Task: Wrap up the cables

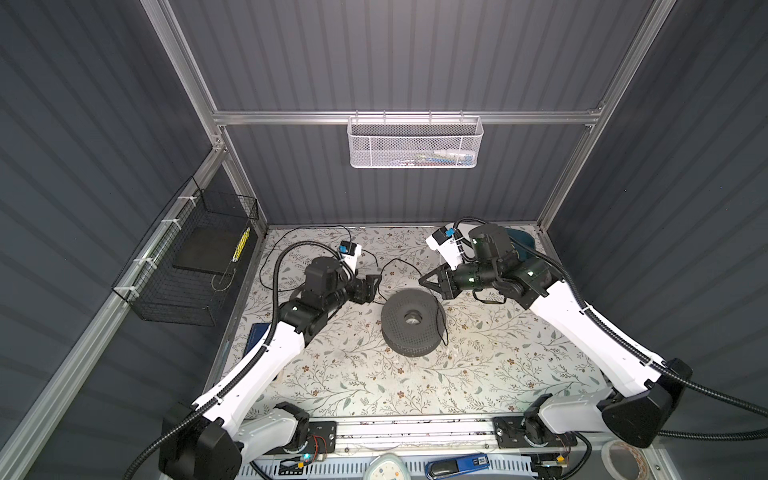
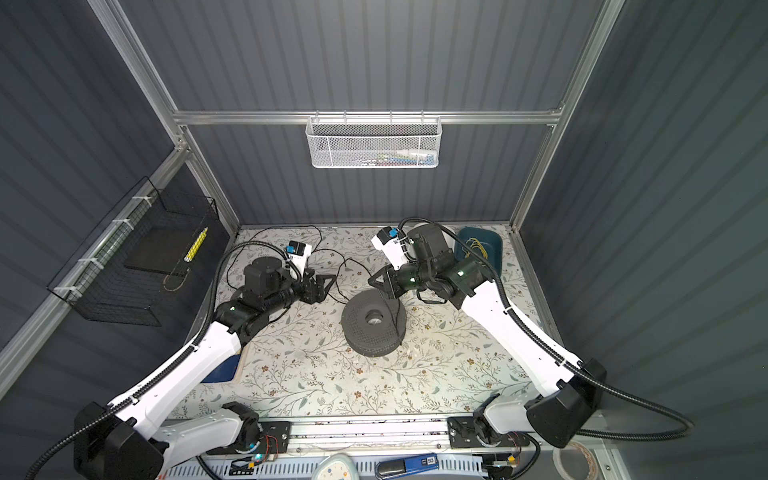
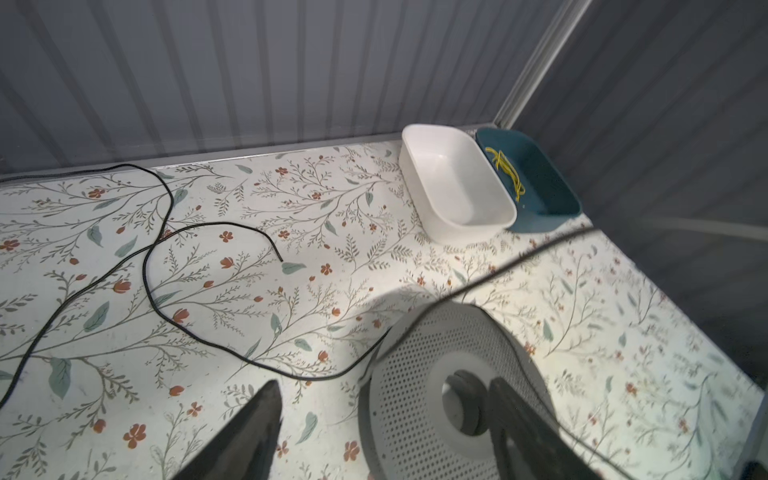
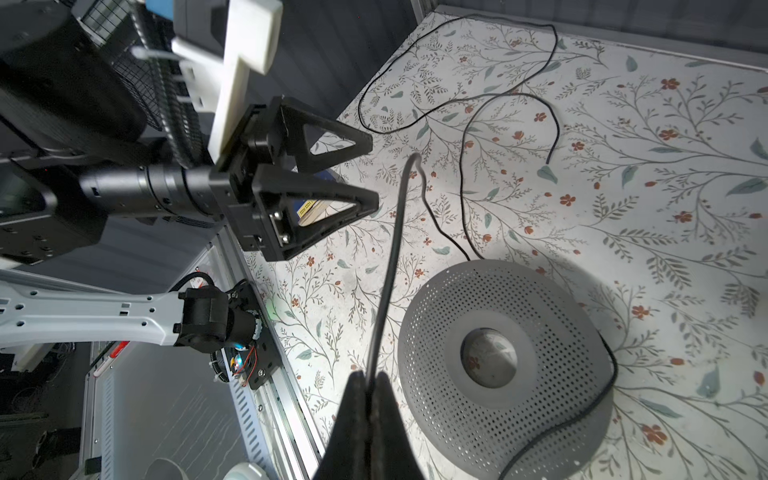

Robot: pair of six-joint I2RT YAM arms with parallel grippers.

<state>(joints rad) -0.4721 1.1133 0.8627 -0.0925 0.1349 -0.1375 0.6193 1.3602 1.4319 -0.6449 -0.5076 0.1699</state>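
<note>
Floral tabletop (image 4: pixel 648 174): cable (image 4: pixel 390 266) between right fingers (image 4: pixel 350 432)

The table (image 1: pixel 374 374) is lit brightly from overhead, while the walls (image 1: pixel 415 62) are left dim. A soft shadow is cast beside the spool (image 4: pixel 436 374). The cord (image 3: pixel 519 262) nearest the left wrist lens is blurred. Wide-angle stretching is noticed at the edges of the wrist views.
</note>
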